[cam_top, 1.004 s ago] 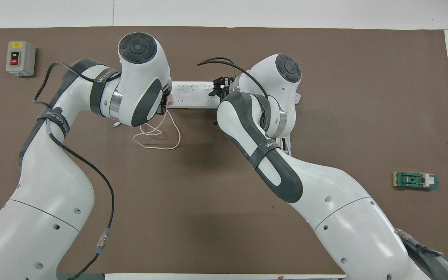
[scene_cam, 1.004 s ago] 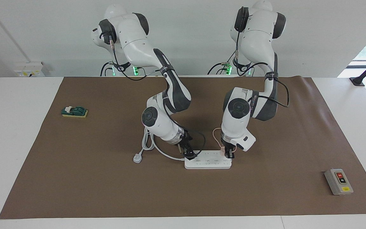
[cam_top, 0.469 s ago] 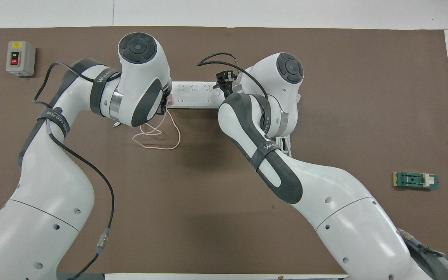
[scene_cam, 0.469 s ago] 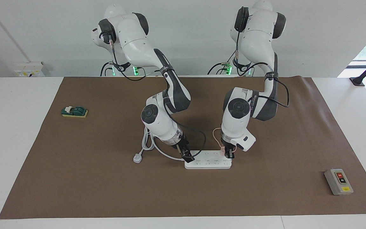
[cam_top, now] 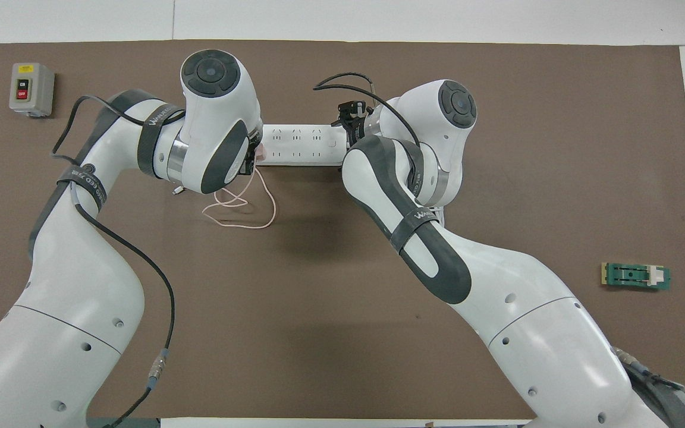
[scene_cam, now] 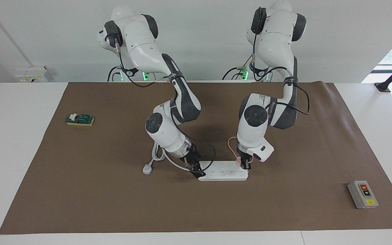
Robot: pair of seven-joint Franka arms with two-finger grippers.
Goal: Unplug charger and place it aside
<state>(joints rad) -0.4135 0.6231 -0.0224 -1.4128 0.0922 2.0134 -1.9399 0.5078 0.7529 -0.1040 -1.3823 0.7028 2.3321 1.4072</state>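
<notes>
The pale pink charger is plugged into the white power strip at its end toward the left arm. Its thin pink cable loops on the mat nearer to the robots. My left gripper comes straight down and is shut on the charger; in the overhead view its wrist covers all but a pink edge of the charger. My right gripper is down at the strip's other end, against the strip's corner.
The strip's thick white cord and plug lie beside the right arm's wrist. A grey switch box sits toward the left arm's end, a green block toward the right arm's end. The brown mat covers the table.
My right gripper has shifted a little away from the robots and toward the right arm's end, at the strip's corner. The left gripper and the charger have not moved.
</notes>
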